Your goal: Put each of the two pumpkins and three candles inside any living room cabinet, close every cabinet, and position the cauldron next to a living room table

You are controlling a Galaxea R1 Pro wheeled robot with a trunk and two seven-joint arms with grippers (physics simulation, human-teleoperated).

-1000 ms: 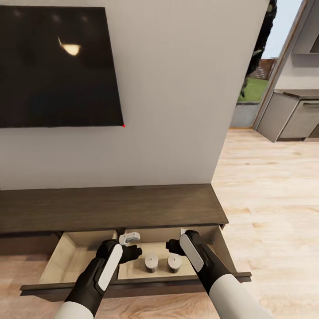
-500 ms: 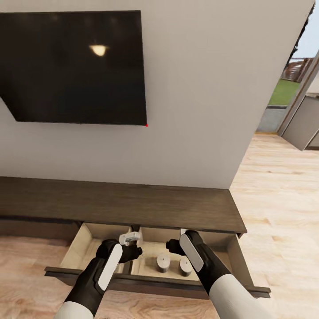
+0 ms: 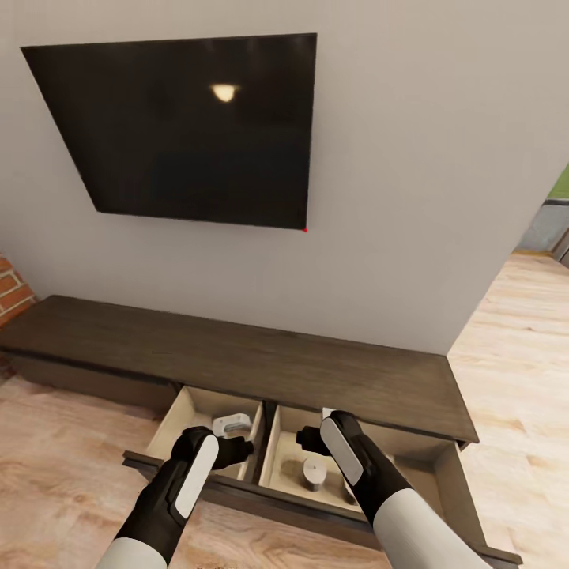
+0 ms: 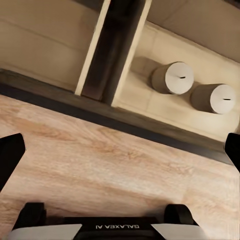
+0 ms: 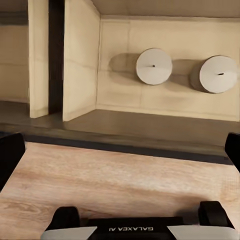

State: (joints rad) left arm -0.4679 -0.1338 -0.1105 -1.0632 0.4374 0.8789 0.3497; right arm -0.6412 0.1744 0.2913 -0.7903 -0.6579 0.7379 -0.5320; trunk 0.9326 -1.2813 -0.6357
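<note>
The cabinet (image 3: 237, 359) runs low along the wall under a dark wall screen (image 3: 190, 126), and its wide right-hand drawer (image 3: 201, 486) stands pulled out over the wooden floor (image 3: 63, 450). At the far left a bit of brick (image 3: 12, 288) edges into the head view. The left part of the drawer shows only its pale beige bottom, and the left gripper (image 3: 233, 431) hovers above it with its fingers apart and nothing between them. Past the divider, two candles sit upright on the drawer floor, close together but not touching: one (image 3: 314, 472) is plain in the head view, and the left wrist view shows both, one (image 4: 172, 77) beside the other (image 4: 213, 98). The right gripper (image 3: 312, 431) hangs over that compartment, also spread wide and empty.

Judging by this, two of the three candles are already stored, while the third candle and both pumpkins are yet to be fetched. The step in hand looks like the gap between a drop-off and the next trip. The next move calls for keeping both arms as they are, leaving the drawer open for more loads, and turning the base toward the rest of the room.
</note>
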